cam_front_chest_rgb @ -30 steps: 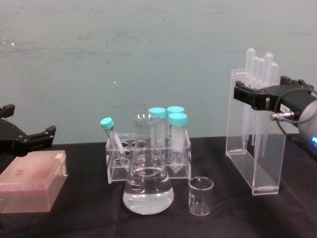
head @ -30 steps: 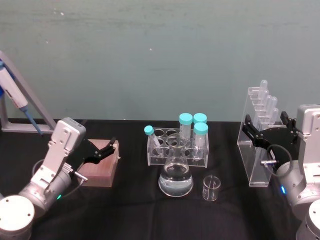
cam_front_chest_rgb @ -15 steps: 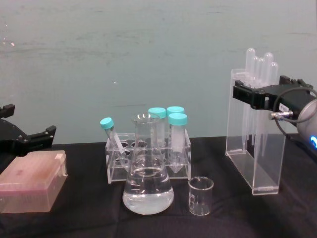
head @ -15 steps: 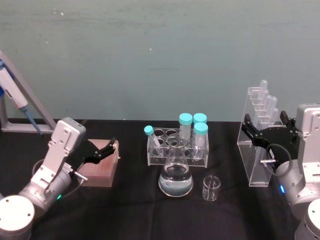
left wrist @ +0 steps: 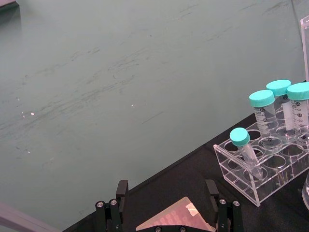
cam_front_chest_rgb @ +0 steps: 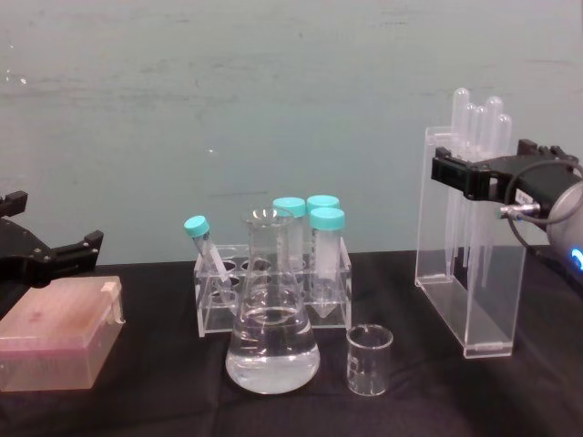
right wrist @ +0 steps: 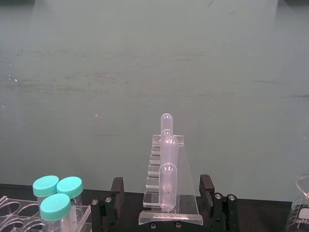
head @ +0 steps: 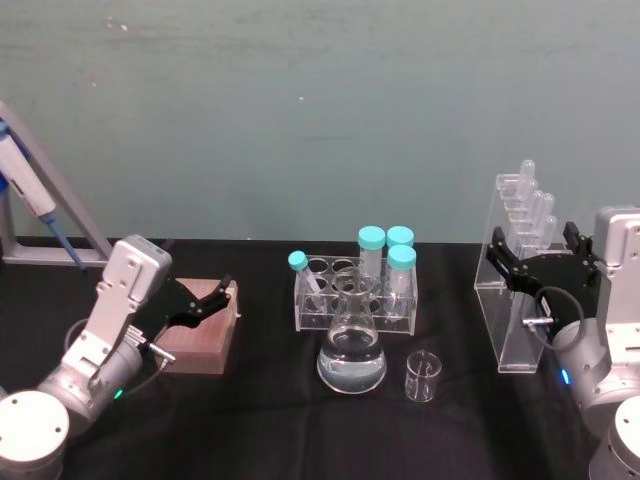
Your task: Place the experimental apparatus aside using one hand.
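Left gripper (left wrist: 166, 191): hangs at the near left above a pink box (head: 200, 322), fingers spread wide and holding nothing.
Right gripper (right wrist: 161, 186): sits at the near right, level with the top of the acrylic stand (head: 510, 335), fingers set wide with one on each side of it; cannot tell whether either one touches it.
Beaker (cam_front_chest_rgb: 369, 360): stands upright on the black worktop (head: 270, 400), just right of the flask, nearest of the glassware.
Flask (cam_front_chest_rgb: 272, 328): stands upright at the centre, partly filled with clear liquid, directly in front of the tube rack.
Tube rack (head: 355, 300): sits behind the flask; holds three upright teal-capped tubes (head: 385, 245) and a fourth leaning at its left end.
Acrylic stand: stands upright on the right of the worktop, well apart from the beaker; carries a row of plastic pipettes (cam_front_chest_rgb: 478, 127), bulbs up.
Handheld pipette (head: 25, 185): leans on a grey frame at the far left.
Wall (head: 320, 100): rises green behind the worktop.
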You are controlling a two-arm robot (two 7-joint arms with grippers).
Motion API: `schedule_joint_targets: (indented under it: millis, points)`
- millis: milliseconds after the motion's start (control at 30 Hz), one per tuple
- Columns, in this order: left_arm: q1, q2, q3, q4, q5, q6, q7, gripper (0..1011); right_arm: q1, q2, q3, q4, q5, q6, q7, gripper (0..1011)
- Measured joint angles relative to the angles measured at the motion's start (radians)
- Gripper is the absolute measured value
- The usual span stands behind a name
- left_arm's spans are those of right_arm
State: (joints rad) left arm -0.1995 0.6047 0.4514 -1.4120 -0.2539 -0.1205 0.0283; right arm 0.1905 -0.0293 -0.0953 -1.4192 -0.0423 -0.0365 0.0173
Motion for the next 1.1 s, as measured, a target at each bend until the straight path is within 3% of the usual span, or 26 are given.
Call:
schedule_joint_targets:
  millis: [1100]
  points:
    - [0.000,0.000,0.000,0.000,0.000,0.000,0.000,1000,0.010,-0.004,0.002,0.015,-0.004,0.000,0.002,1000]
